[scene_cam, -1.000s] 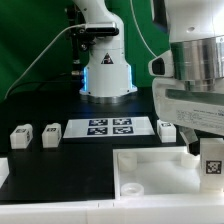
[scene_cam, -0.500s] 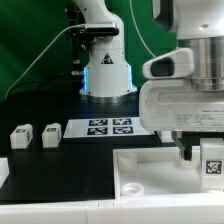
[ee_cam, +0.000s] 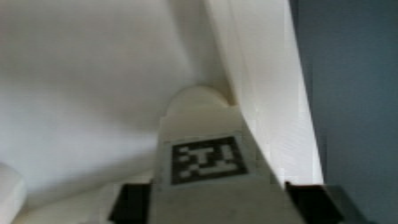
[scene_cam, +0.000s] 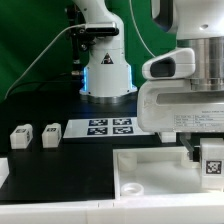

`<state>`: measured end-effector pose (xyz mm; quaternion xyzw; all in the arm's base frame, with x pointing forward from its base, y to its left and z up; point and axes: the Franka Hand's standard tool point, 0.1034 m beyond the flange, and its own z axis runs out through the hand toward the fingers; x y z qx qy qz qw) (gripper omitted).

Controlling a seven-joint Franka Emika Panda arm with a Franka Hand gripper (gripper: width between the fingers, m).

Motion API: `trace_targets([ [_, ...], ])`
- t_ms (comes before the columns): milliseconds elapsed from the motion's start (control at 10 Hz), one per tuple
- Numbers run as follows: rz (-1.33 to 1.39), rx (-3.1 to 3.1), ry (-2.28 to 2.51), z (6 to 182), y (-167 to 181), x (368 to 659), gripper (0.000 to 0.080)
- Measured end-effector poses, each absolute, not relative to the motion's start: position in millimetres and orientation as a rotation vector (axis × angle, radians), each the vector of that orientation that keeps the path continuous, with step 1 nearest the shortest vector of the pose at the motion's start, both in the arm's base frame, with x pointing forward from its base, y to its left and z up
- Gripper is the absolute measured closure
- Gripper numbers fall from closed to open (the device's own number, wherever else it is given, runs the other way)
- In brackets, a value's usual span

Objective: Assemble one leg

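My gripper [scene_cam: 206, 172] is at the exterior view's right, shut on a leg [scene_cam: 212, 165], a small white block with a black-and-white tag. It holds the leg over the far right part of the large white tray-like piece [scene_cam: 150, 172]. In the wrist view the leg [ee_cam: 210, 130] stands between my two dark fingers [ee_cam: 130, 204], with its rounded end close to a white edge of the tray-like piece [ee_cam: 89, 110]. Whether they touch I cannot tell. Two more legs [scene_cam: 18, 137] [scene_cam: 51, 134] stand on the black table at the left.
The marker board [scene_cam: 110, 127] lies flat at the middle of the table, behind the tray-like piece. The arm's white base [scene_cam: 106, 72] stands behind it. My wide white hand [scene_cam: 185, 105] hides the table at the right.
My hand has turned and now spreads further to the exterior view's left. It now partly covers the leg that stood to the right of the marker board. The held leg has barely moved.
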<state>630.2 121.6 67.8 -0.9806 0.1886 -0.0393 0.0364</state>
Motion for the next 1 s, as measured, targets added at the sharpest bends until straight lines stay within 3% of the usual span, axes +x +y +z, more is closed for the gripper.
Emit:
trace_targets([
  [100,-0.113,-2.963,0.764,67.8,121.3,630.3,0.0505],
  [800,0.031,-1.983,2.158,64.4,121.3,630.1,0.0505],
  [1000,0.041,-1.906,2.212,64.1,122.7,630.0,0.0505],
])
